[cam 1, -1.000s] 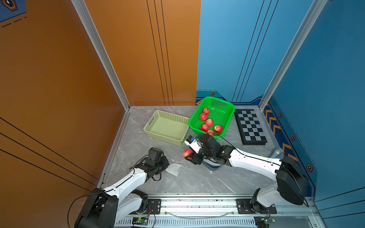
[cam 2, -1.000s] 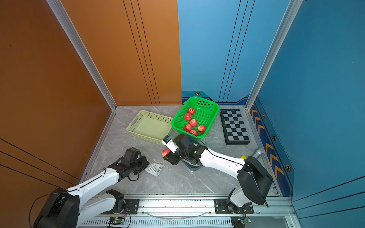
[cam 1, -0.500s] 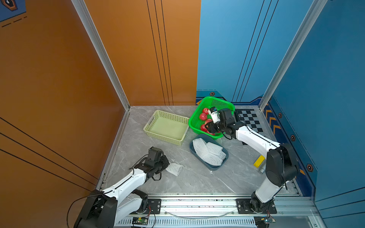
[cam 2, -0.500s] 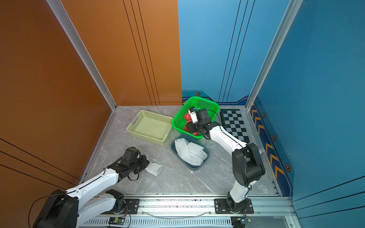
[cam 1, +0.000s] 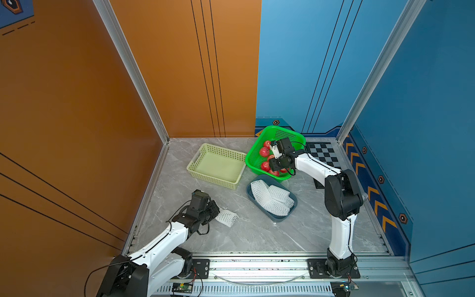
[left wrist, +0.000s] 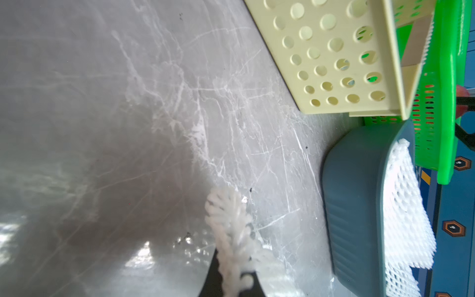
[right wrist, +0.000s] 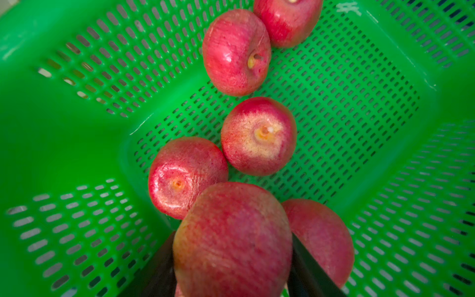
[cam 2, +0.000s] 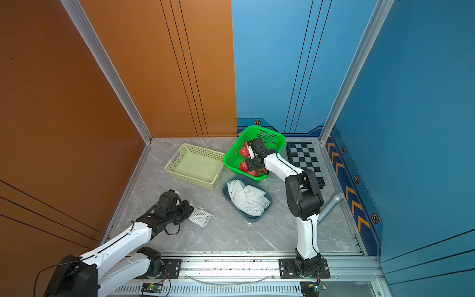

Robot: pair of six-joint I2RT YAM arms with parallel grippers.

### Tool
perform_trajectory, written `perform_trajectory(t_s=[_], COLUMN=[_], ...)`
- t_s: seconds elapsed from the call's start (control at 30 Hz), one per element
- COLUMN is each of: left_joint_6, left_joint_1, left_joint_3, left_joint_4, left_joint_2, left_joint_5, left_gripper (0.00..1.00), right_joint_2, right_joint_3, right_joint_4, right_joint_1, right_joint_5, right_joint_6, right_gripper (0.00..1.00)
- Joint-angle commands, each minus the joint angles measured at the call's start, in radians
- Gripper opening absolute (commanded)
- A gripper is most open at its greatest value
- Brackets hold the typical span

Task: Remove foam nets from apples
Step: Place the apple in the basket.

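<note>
Only the right wrist view shows the right gripper [right wrist: 232, 246] spread wide around a bare apple [right wrist: 232, 216], fingers against both its sides, above five loose apples [right wrist: 258, 136] in the green basket [right wrist: 359, 128]. The left wrist view shows the left gripper [left wrist: 232, 280] pinching a foam net [left wrist: 228, 221] on the table [left wrist: 128, 102]; in both top views more foam nets [cam 1: 272, 198] fill the grey tub [cam 1: 248, 190]

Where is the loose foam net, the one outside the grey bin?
In both top views the net lies near left on the table, one end pinched in the left pincer, the grey bin apart to its right.
</note>
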Motion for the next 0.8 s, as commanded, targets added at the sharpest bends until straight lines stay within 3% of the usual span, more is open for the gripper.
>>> perform_trajectory(t_s=[0.0,0.3,0.47,0.6,0.67,0.77], left_joint_6=[0.057,0.158,0.223,0.241,0.238,0.229], left_joint_1=[-0.002,-0.037,-0.057,-0.097,-0.129,-0.191], left_joint_3=[0.04,0.187,0.319,0.41,0.448,0.499], left_joint_4=[0.041,0.064,0.07,0.099,0.13,0.176], left_joint_2=[0.02,0.058,0.136,0.23,0.284,0.357], left_joint_5=[0.062,0.137,0.175,0.183,0.183,0.15], left_gripper=[0.0,0.0,0.0,0.0,0.0,0.0], right_joint_2=[0.003,-0.074,-0.195,-0.317,-0.397,-0.516], right_joint_3=[0.038,0.027,-0.028,-0.109,-0.174,-0.275], right_joint_4=[-0.045,-0.057,-0.051,-0.028,0.004,0.054], right_joint_1=[0.006,0.008,0.021,0.039,0.052,0.069], right_joint_5=[0.049,0.055,0.051,0.023,0.012,-0.008], right_joint_6=[-0.022,-0.045,-0.044,-0.036,-0.026,-0.005], right_gripper=[0.67,0.74,0.76,0.86,0.98,1.0])
